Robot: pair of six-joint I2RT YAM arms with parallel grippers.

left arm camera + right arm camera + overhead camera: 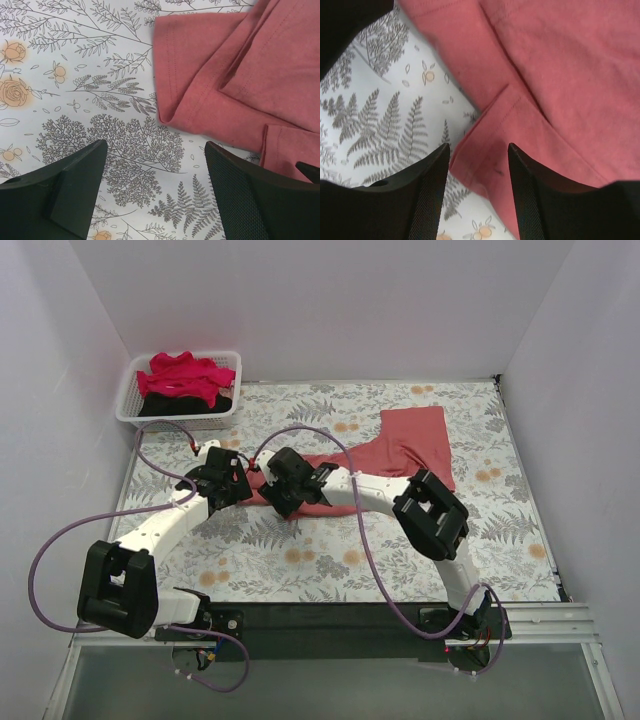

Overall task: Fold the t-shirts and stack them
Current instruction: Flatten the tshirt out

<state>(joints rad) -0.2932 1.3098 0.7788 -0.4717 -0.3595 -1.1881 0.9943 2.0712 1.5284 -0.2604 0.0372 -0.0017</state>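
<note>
I watch the coral-red t-shirt (pixel 410 445) sprawl right of the white basket (pixel 128 405), long axis slanting from its bunched end nearest the basket to its broad far end, while my left gripper (pixel 155 146) and right gripper (pixel 479 147) gape empty over that bunched end.

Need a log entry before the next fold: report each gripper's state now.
Left gripper: open, holding nothing.
Right gripper: open, straddling the hem of the coral shirt, not pinching it.
</note>
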